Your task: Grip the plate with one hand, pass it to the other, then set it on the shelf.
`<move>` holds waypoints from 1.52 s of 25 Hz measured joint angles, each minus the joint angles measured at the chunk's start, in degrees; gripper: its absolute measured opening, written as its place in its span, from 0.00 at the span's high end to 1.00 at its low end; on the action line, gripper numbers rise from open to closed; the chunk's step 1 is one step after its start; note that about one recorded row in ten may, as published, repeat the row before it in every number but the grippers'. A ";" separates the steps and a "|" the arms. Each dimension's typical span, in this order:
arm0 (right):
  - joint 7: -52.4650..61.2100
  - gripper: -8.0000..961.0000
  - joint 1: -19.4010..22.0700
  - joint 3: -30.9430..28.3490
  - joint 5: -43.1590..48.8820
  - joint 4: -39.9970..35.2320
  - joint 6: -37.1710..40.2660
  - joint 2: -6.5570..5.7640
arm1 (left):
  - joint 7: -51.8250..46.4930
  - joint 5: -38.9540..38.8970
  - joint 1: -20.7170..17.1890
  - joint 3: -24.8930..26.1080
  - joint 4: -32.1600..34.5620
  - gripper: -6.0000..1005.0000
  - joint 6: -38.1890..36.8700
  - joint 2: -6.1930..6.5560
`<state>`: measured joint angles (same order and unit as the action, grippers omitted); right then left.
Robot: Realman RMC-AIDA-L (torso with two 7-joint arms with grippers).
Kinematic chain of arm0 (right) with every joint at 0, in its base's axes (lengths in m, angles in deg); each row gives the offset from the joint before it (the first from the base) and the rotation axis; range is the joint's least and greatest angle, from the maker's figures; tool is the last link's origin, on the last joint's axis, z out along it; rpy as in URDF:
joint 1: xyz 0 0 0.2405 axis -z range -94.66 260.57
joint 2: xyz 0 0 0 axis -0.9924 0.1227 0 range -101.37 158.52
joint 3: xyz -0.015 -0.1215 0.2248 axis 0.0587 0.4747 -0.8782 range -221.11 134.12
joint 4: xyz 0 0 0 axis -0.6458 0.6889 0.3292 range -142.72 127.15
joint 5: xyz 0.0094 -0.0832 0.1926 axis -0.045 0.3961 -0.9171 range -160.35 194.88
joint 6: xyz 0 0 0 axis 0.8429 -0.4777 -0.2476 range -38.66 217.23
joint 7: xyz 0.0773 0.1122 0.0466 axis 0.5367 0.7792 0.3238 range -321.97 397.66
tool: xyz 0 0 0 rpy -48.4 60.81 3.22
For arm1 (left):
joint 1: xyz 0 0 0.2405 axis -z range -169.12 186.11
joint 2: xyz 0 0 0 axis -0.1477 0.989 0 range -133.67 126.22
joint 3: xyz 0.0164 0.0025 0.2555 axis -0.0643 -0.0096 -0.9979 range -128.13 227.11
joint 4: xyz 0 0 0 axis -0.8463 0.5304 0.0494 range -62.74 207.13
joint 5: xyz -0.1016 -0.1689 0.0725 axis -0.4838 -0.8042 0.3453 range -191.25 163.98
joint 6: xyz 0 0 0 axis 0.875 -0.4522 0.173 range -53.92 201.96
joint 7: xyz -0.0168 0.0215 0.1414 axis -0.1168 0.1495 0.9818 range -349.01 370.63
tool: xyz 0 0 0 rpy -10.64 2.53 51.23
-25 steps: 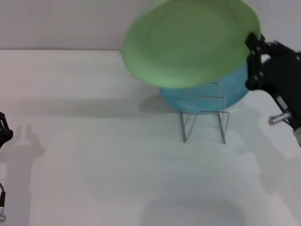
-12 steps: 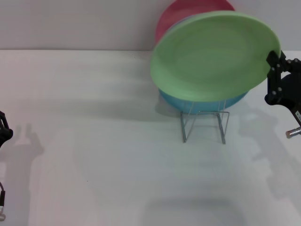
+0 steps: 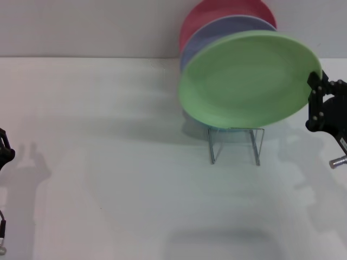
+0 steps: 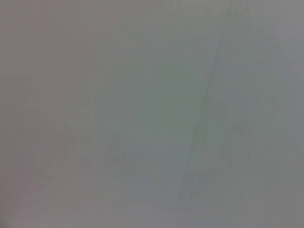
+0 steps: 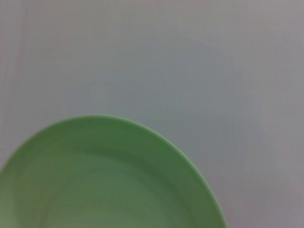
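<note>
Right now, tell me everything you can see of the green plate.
The green plate is round, plain light green and matte, with a shallow raised rim; it looks like plastic. It stands tilted, its face toward the head camera, over the wire rack and in front of the purple plate and red plate. The right claw grips its right edge. Its lower edge is not yet seated in the rack.

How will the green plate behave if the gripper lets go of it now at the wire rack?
The green plate, held at its rim by the right gripper, looks stiff. Its matte face probably resists slipping. Wider than the wire rack, it may tip or roll.
</note>
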<state>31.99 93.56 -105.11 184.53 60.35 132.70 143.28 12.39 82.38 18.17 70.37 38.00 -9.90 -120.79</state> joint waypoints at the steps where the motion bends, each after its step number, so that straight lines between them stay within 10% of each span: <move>1: -0.07 0.97 0.09 0.00 0.00 -0.14 -0.05 0.00 | 0.00 0.00 0.00 0.00 0.00 0.79 0.00 0.00; 30: -0.12 0.95 -1.83 -0.47 -0.29 -7.63 -0.18 0.44 | -0.03 1.86 -0.42 0.18 -0.68 0.77 -0.28 0.00; 38: 0.60 0.82 -2.00 -0.52 -0.32 -8.32 0.60 0.67 | -0.08 1.98 -0.46 0.22 -0.74 0.76 -0.41 0.17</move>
<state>32.59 91.56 -105.63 184.20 52.03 133.29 143.95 12.32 84.36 17.72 70.59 37.27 -10.31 -120.62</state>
